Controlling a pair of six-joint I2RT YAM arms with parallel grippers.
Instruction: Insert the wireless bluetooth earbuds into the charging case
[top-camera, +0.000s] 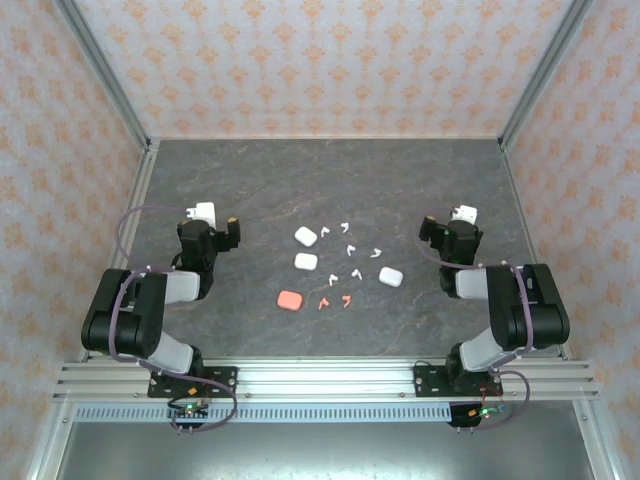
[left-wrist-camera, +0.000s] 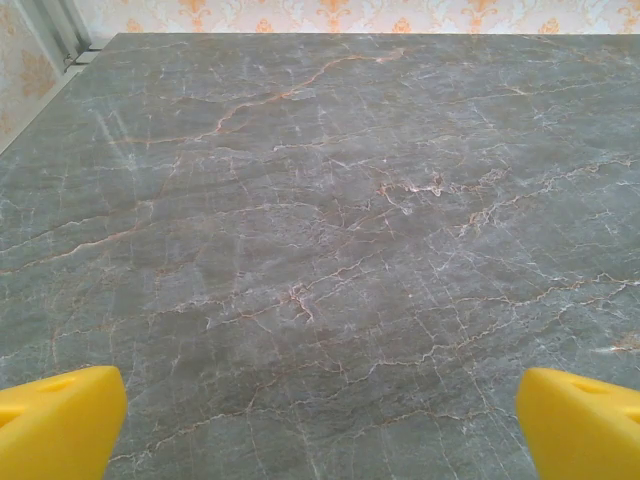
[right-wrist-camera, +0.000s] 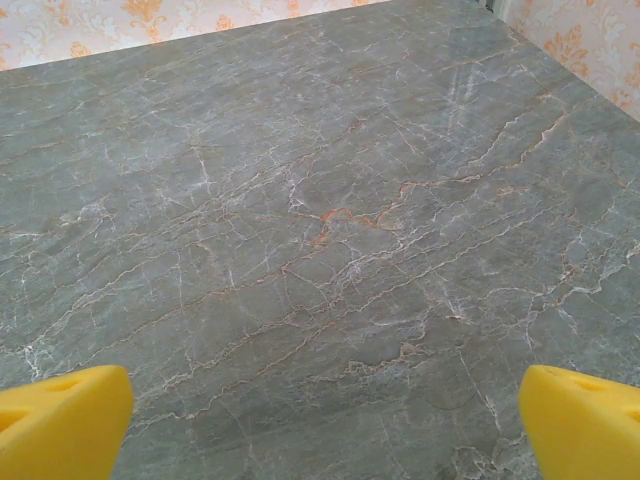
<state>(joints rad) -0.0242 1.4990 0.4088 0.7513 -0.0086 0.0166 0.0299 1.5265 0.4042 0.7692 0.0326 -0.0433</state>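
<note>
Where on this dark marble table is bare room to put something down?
Bare: the far strip between the patterned back wall and the tiny white earbuds; the near strip between the coral-pink case and the aluminium rail. Crowded: the middle, among the white cases.

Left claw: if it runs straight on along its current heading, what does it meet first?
Likely the table: the left claw stands open, tilted down at bare marble. The patterned wall lies beyond; depth is unclear.
</note>
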